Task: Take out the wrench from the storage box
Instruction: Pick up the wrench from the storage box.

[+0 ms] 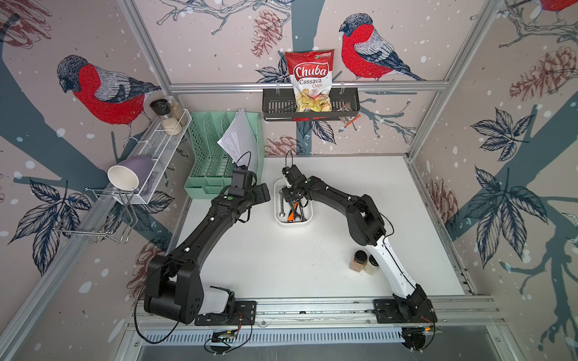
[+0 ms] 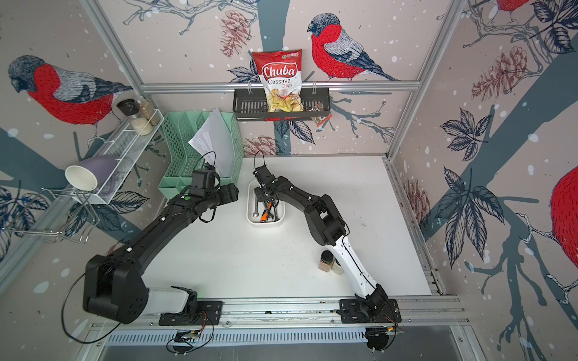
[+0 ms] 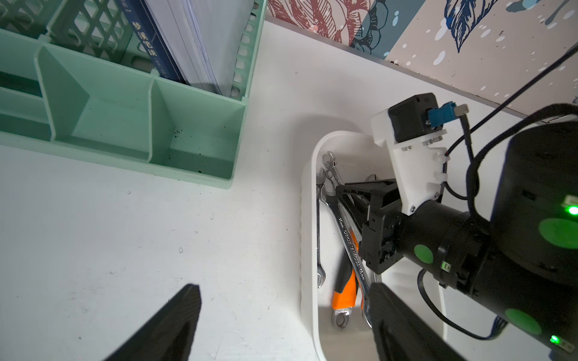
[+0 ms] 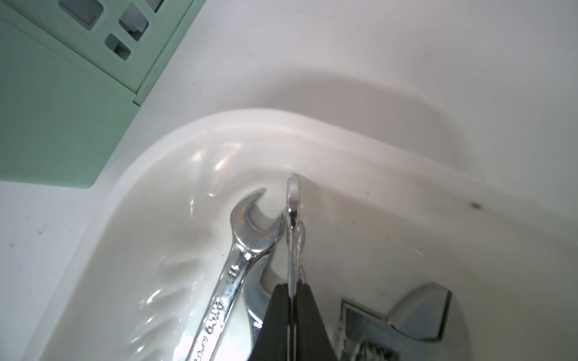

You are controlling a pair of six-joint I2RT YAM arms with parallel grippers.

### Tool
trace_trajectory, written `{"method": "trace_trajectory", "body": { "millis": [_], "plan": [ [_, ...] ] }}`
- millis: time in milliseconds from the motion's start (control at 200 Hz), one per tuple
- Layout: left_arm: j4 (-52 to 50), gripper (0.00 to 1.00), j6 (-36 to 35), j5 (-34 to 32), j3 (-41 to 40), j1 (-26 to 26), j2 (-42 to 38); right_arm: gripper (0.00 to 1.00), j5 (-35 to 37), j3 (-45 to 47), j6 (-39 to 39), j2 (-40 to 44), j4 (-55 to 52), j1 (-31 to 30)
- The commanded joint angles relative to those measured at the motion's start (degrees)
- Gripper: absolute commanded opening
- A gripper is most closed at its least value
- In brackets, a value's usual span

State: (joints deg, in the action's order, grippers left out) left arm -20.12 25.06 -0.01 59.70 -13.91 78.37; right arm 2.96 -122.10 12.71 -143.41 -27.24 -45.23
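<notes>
The storage box (image 1: 294,222) is a shallow white tub in the middle of the table, also in a top view (image 2: 266,222). Several chrome wrenches and an orange-handled adjustable wrench (image 3: 344,293) lie in it. My right gripper (image 4: 292,286) reaches into the box's far end and is shut on a thin wrench (image 4: 293,218) standing on edge, its head near the box rim (image 4: 281,125). Beside it lies a wrench marked 11 (image 4: 237,259). My left gripper (image 3: 281,295) is open to the left of the box, both fingers high above the table.
A mint-green file organizer (image 1: 219,156) with papers stands just behind and left of the box. Two spice jars (image 1: 364,261) sit by the right arm's base link. A black basket (image 1: 309,107) with a chips bag hangs on the back wall. A wire shelf with a mug (image 1: 131,175) hangs on the left wall.
</notes>
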Motion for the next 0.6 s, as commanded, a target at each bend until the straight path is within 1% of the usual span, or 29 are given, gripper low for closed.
{"method": "trace_trajectory", "body": {
  "millis": [0, 595],
  "plan": [
    [0.17, 0.88, -0.5, 0.1, -0.03, 0.23, 0.03, 0.0, -0.34, 0.6, 1.21, 1.38, 0.02, 0.06],
    [0.14, 0.88, -0.46, 0.35, -0.01, 0.21, 0.21, 0.0, -1.89, 2.03, 2.4, 2.79, 0.81, 0.44]
  ]
}}
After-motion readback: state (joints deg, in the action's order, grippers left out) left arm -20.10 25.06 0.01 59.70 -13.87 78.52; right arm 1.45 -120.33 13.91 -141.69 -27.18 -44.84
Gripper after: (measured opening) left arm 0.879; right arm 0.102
